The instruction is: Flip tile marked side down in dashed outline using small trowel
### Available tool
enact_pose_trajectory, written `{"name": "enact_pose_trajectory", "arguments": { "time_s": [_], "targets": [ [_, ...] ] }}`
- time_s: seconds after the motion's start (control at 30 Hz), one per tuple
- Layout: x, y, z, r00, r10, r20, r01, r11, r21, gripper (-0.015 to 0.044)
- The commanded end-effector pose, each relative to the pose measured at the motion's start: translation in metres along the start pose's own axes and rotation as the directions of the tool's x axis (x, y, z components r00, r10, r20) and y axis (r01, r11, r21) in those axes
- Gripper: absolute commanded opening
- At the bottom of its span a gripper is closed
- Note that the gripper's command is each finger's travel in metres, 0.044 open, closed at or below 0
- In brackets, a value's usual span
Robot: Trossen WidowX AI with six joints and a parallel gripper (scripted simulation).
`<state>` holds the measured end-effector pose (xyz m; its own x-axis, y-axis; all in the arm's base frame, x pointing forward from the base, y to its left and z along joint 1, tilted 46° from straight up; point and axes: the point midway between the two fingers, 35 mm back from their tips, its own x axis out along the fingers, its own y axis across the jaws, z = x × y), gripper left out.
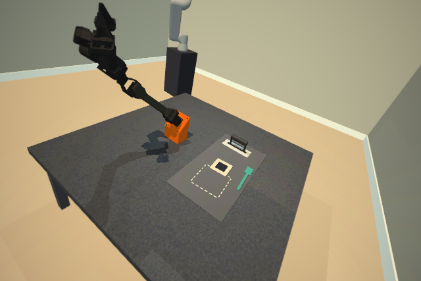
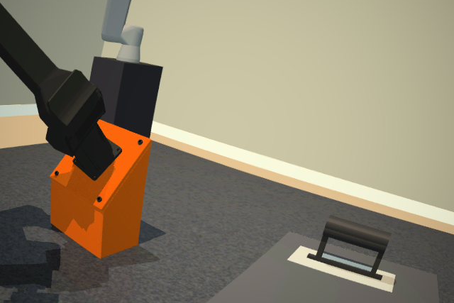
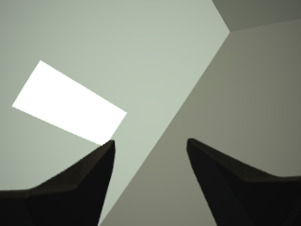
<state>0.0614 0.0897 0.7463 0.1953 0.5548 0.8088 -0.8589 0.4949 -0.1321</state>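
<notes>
The cream tile (image 1: 221,166) lies flat on the grey mat (image 1: 204,203), its dark square mark facing up. It lies across the back edge of the dashed outline (image 1: 218,197), mostly outside it. A teal tool (image 1: 243,178) with a square blade and a straight handle, which looks like the small trowel, lies along the mat's right edge, apart from the tile. My gripper (image 1: 100,9) (image 3: 151,144) is raised high above the table's left side, far from tile and trowel. Its fingers stand apart in the wrist view, with nothing between them.
A black-handled frame (image 1: 238,142) (image 2: 355,233) stands on a cream strip (image 1: 225,143) (image 2: 297,254) at the mat's back. My arm's orange base block (image 1: 183,131) (image 2: 123,211) stands left of the mat. A grey robot arm (image 1: 175,19) (image 2: 119,2) stands on a dark pedestal (image 1: 179,70) (image 2: 137,98) behind the table.
</notes>
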Motion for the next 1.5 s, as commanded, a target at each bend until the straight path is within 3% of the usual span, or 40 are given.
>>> {"name": "enact_pose_trajectory", "arguments": {
  "time_s": [0.0,0.3,0.5,0.83,1.13,1.47],
  "targets": [
    [0.003,-0.024,-0.020,0.998,-0.061,-0.032,0.063,0.997,0.050,0.0270],
    [0.003,-0.067,-0.073,0.976,-0.173,-0.130,0.191,0.970,0.148,0.0270],
    [0.007,-0.116,-0.136,0.926,-0.279,-0.253,0.336,0.915,0.224,0.0270],
    [0.000,-0.153,-0.221,0.835,-0.363,-0.414,0.499,0.817,0.288,0.0270],
    [-0.023,-0.194,-0.330,0.659,-0.438,-0.612,0.687,0.682,0.252,0.0270],
    [-0.073,-0.205,-0.458,0.397,-0.430,-0.811,0.827,0.551,0.113,0.0270]
  ]
}}
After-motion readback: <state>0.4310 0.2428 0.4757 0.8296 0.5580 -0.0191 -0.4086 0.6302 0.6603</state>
